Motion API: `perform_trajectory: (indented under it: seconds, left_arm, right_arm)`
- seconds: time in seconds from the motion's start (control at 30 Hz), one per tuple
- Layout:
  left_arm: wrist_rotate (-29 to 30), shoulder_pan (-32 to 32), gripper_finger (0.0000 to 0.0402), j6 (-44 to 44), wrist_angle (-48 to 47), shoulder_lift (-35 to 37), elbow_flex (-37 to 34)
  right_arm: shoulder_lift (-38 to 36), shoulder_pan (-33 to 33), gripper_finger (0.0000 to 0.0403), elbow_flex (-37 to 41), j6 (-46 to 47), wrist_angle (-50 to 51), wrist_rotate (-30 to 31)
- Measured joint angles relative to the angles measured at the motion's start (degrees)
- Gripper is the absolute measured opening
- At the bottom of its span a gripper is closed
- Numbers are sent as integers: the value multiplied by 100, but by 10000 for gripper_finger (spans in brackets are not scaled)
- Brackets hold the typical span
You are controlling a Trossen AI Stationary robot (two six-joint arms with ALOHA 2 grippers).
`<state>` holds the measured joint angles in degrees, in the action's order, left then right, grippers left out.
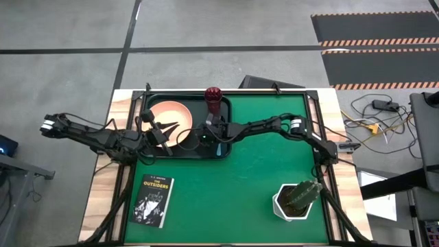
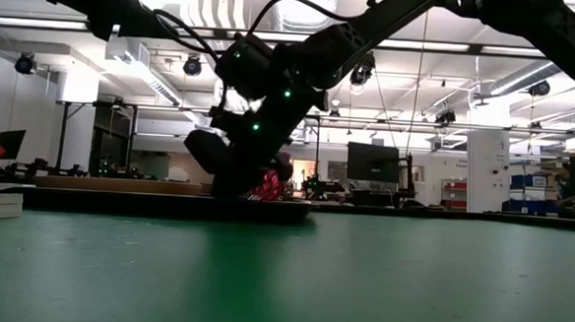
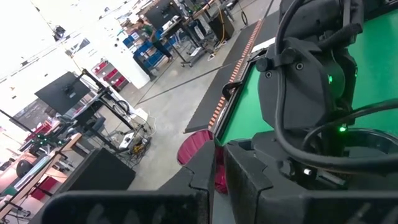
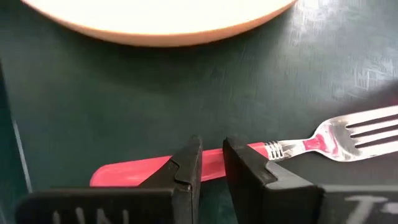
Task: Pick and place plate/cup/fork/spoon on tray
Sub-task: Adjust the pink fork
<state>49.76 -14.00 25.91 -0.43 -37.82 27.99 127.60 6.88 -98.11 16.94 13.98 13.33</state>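
My right hand (image 4: 211,163) is low over the tray (image 1: 221,152), its two fingers standing a little apart with the fork (image 4: 249,155) just beyond them. The fork lies flat on the tray floor, pink handle toward my fingers and the silver tines pointing away, beside the plate (image 4: 161,22) but not touching it. I cannot tell whether my fingertips touch the handle or merely sit over it; nothing is clamped. I judge the fork is where it belongs, laid alongside the plate so both fit inside the rim.

From above, the plate (image 1: 170,118) sits in the tray's left half, and the cup (image 1: 213,98) stands at the tray's far edge, near the right end. I see no spoon in any view, so I cannot say where it is.

My left hand (image 1: 162,134) is at the tray's left side, high over the near edge of the plate, its fingers nearly together with only a thin slit between them and nothing held. Its own camera looks past them at my right arm and the cup (image 3: 198,152) beyond.

A book (image 1: 153,200) and a potted cactus (image 1: 296,199) sit on the green desk mat (image 1: 274,165), well apart from the tray.
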Motion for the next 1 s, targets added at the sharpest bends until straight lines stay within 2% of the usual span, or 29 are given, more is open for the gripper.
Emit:
perform_trajectory:
  seconds: [0.5, 0.87, 1.0]
  left_arm:
    - [0, 0, 15, 0, 0, -39, -4]
    - [0, 0, 15, 0, -4, -39, -17]
    - [0, 0, 15, 0, -4, -39, -17]
  right_arm:
    - [-215, -72, 56, 9, -747, 844, -193]
    - [-574, -99, 56, 18, -780, 1402, -188]
    - [-714, -90, 56, 15, -653, 2040, 209]
